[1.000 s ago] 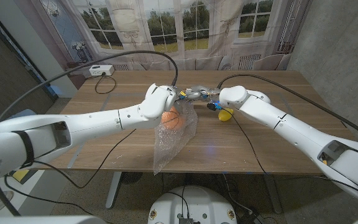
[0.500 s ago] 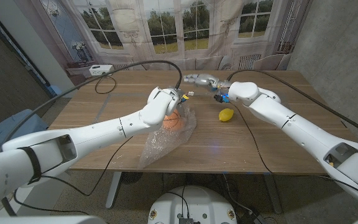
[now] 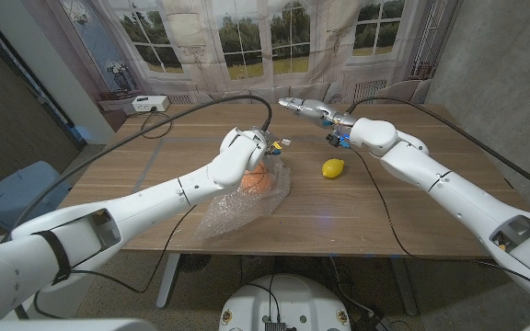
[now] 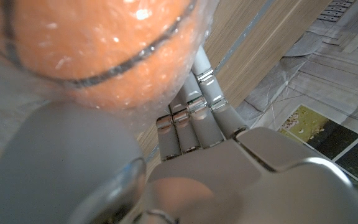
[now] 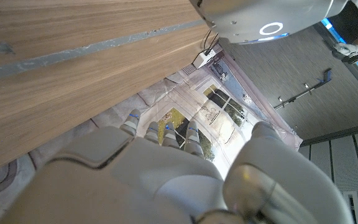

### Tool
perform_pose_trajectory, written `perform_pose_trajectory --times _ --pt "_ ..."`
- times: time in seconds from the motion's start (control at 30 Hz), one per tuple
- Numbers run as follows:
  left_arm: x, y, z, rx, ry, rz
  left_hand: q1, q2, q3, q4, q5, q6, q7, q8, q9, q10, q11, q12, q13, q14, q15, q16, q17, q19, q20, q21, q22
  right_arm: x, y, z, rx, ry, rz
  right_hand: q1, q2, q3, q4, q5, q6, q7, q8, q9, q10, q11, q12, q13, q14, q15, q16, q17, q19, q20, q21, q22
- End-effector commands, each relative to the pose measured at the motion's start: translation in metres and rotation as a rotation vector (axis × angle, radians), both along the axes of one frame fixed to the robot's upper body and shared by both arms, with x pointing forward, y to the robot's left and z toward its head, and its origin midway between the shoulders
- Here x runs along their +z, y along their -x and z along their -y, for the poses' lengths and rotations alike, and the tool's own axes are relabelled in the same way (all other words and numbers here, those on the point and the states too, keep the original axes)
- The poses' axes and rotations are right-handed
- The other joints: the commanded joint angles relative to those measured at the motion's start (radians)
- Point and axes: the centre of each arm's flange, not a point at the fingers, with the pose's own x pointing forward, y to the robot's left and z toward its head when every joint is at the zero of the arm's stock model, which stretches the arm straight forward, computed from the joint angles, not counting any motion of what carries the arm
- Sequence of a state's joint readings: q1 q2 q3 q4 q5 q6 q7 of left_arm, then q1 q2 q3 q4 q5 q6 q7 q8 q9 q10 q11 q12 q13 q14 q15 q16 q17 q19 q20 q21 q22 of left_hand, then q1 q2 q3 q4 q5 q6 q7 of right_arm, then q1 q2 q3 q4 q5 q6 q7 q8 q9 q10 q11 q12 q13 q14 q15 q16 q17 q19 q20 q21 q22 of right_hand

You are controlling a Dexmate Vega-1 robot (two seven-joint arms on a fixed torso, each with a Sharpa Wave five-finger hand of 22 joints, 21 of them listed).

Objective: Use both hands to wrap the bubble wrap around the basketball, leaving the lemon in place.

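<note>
An orange basketball sits near the table's middle, partly covered by clear bubble wrap that trails toward the front edge. My left hand is on the ball's far left side and grips the wrap against it. In the left wrist view, the wrapped basketball lies between the thumb and the fingers. A yellow lemon lies bare on the table to the ball's right. My right hand hovers over the far part of the table, fingers stretched out and holding nothing. That same right hand is seen against the table's wood.
A white box with a cable sits at the table's far left corner. Black cables arch over the far table. A blue chair stands left of the table. The wrap's loose end lies near the front edge.
My right hand has let go of the wrap and drawn back from the ball toward the far side, past the lemon. The hanging wrap has dropped onto the table. The left hand stays on the ball.
</note>
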State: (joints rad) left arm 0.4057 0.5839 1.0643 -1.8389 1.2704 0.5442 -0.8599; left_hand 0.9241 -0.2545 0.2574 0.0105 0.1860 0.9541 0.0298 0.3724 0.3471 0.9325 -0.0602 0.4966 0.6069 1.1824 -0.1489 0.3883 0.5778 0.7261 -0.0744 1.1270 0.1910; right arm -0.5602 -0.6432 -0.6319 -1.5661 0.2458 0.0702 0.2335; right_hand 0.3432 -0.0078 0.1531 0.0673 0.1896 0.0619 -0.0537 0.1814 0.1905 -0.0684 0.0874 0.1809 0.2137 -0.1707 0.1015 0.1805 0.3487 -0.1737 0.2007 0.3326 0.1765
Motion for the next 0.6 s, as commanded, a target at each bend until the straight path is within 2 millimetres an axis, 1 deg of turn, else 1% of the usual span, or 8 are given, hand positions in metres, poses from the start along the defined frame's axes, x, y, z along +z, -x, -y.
perform_pose_trajectory --times 0.03,0.1,0.17,0.2,0.27,0.33,0.47,0.6 --pt "0.014 0.001 0.001 0.037 -0.034 0.054 0.31 0.319 0.176 -0.169 0.006 -0.069 -0.022 -0.042 0.003 -0.01 -0.074 -0.037 0.016 -0.016 -0.086 -0.072 -0.026 -0.102 0.008 -0.007 -0.008 0.004 -0.002 0.018 -0.009 -0.043 0.037 -0.009 -0.003 -0.005 0.0 0.005 -0.002 -0.001 0.007 0.001 -0.002 0.001 0.008 0.0 -0.054 0.006 0.002 0.001 -0.117 0.001 -0.001 0.002" --pt "0.017 0.001 0.001 0.051 -0.048 0.068 0.283 0.316 0.156 -0.156 0.002 -0.139 -0.049 -0.081 0.0 -0.096 -0.064 -0.089 0.002 -0.14 -0.084 -0.125 -0.028 -0.2 0.081 -0.038 -0.013 0.005 -0.003 0.019 -0.01 -0.047 0.038 -0.01 -0.003 -0.005 0.0 0.005 -0.002 -0.001 0.007 0.001 -0.002 0.001 0.008 0.0 -0.052 0.006 0.004 0.0 -0.116 0.002 -0.001 0.002" --pt "0.02 0.003 0.002 0.059 -0.055 0.084 0.209 0.314 0.128 -0.126 -0.004 -0.193 -0.069 -0.112 -0.005 -0.17 -0.057 -0.148 -0.022 -0.284 -0.05 -0.186 -0.06 -0.292 0.138 -0.083 -0.018 0.005 -0.005 0.019 -0.008 -0.048 0.036 -0.011 -0.004 -0.006 0.0 0.005 -0.002 -0.001 0.007 0.001 -0.001 0.002 0.009 -0.001 -0.051 0.007 0.005 -0.001 -0.114 0.002 -0.001 0.002" --pt "0.022 0.004 0.002 0.061 -0.049 0.092 0.149 0.285 0.1 -0.113 -0.01 -0.274 -0.096 -0.153 -0.014 -0.239 -0.048 -0.195 -0.039 -0.401 -0.017 -0.213 -0.087 -0.347 0.176 -0.115 -0.019 0.006 -0.005 0.02 -0.008 -0.049 0.034 -0.011 -0.004 -0.006 0.0 0.005 -0.002 0.0 0.007 0.001 -0.002 0.001 0.009 -0.001 -0.05 0.007 0.005 -0.001 -0.113 0.002 -0.001 0.002" --pt "0.027 0.007 0.001 0.059 -0.034 0.108 0.092 0.269 0.077 -0.101 -0.012 -0.345 -0.101 -0.18 -0.029 -0.326 -0.016 -0.252 -0.059 -0.544 0.038 -0.218 -0.131 -0.405 0.225 -0.158 -0.019 0.006 -0.007 0.02 -0.005 -0.049 0.03 -0.011 -0.004 -0.007 0.0 0.006 -0.005 -0.001 0.006 0.001 -0.002 0.002 0.01 -0.001 -0.05 0.008 0.006 -0.002 -0.112 0.003 -0.002 0.002" --pt "0.032 0.009 0.001 0.056 -0.027 0.131 0.044 0.259 0.056 -0.093 -0.009 -0.445 -0.104 -0.197 -0.047 -0.431 0.008 -0.301 -0.079 -0.673 0.093 -0.217 -0.172 -0.467 0.257 -0.207 -0.02 0.007 -0.008 0.021 -0.006 -0.049 0.031 -0.012 -0.004 -0.007 0.0 0.006 -0.006 -0.001 0.006 0.001 -0.001 0.001 0.01 -0.001 -0.048 0.008 0.008 -0.003 -0.111 0.004 -0.003 0.002" --pt "0.04 0.013 -0.001 0.047 0.005 0.162 -0.022 0.245 0.021 -0.081 -0.008 -0.561 -0.11 -0.198 -0.075 -0.557 0.029 -0.317 -0.105 -0.816 0.145 -0.213 -0.226 -0.551 0.285 -0.28 -0.02 0.008 -0.011 0.02 -0.002 -0.052 0.031 -0.012 -0.003 -0.007 -0.001 0.007 -0.008 -0.001 0.006 0.001 -0.002 0.001 0.011 -0.001 -0.047 0.008 0.009 -0.005 -0.107 0.004 -0.003 0.002" --pt "0.046 0.017 -0.004 0.039 0.019 0.199 -0.074 0.251 -0.006 -0.071 -0.007 -0.687 -0.103 -0.199 -0.103 -0.682 0.057 -0.315 -0.129 -0.949 0.197 -0.214 -0.272 -0.625 0.289 -0.352 -0.019 0.009 -0.012 0.021 0.001 -0.058 0.035 -0.012 -0.002 -0.008 -0.001 0.008 -0.01 -0.001 0.006 0.001 -0.002 0.003 0.012 -0.002 -0.046 0.009 0.011 -0.007 -0.104 0.005 -0.003 0.002"
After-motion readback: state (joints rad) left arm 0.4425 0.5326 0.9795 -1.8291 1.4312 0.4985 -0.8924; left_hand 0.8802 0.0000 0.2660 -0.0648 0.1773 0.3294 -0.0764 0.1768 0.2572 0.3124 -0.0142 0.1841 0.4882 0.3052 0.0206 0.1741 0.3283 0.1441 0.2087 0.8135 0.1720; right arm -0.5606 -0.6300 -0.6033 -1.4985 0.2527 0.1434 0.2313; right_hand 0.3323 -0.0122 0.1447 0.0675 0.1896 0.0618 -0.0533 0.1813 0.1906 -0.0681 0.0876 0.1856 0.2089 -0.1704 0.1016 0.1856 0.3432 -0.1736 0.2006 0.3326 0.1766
